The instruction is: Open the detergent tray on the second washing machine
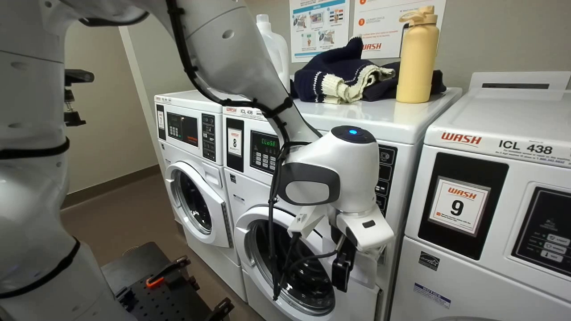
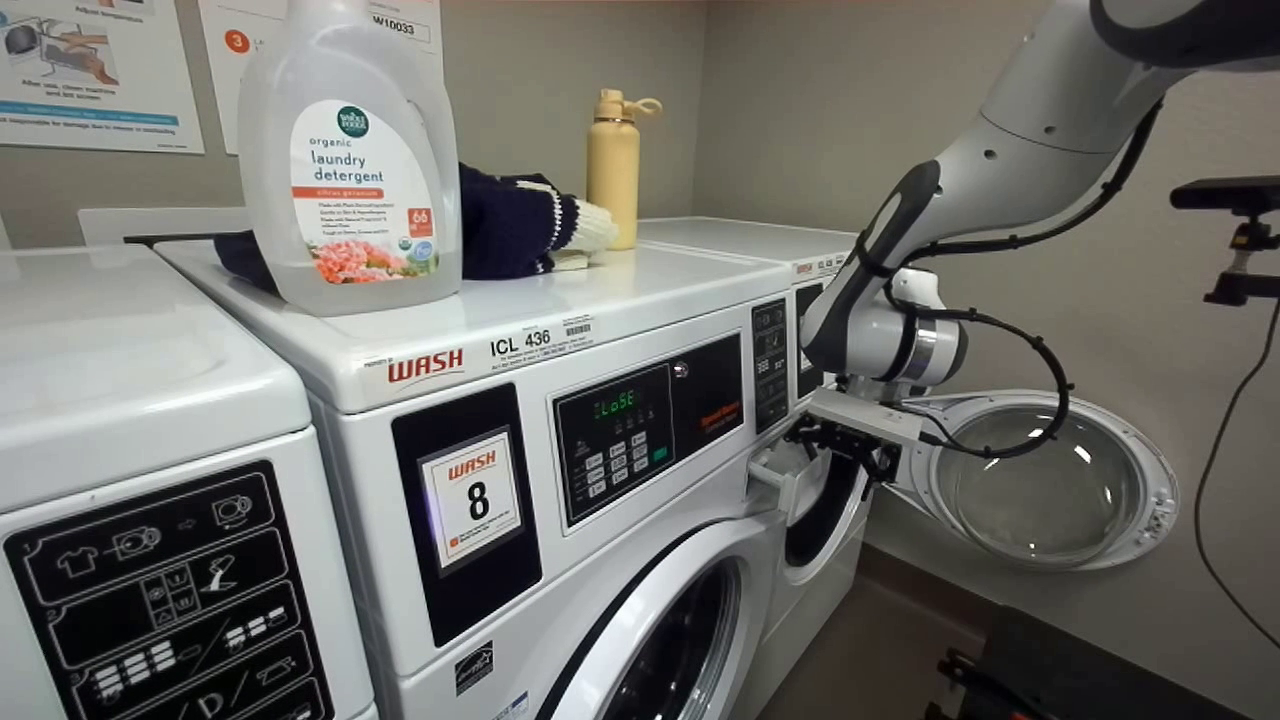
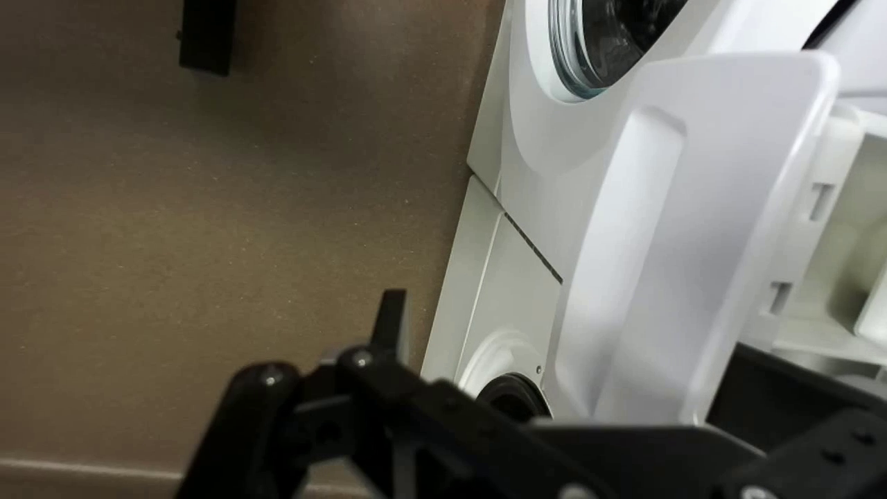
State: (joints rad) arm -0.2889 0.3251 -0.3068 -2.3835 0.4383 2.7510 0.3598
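Observation:
The second washing machine (image 1: 250,198) is the white washer with card 8, also in an exterior view (image 2: 640,530); its round door is slightly ajar. Its pale detergent tray (image 2: 785,485) stands pulled out from the front. The tray front (image 3: 665,242) fills the right of the wrist view, with open compartments behind it. My gripper (image 3: 572,339) is open at the tray's near end. One finger is in front of the tray front, the other behind its edge; a gap shows between panel and front finger. The gripper also shows in both exterior views (image 1: 342,267) (image 2: 838,450).
A washer with card 9 (image 1: 459,205) stands alongside. A neighbouring washer's round door (image 2: 1040,480) hangs open beside the arm. A detergent bottle (image 2: 350,200), dark knitted cloth (image 1: 334,71) and yellow bottle (image 1: 417,62) stand on top. A black perforated platform (image 1: 165,290) is near the arm's base.

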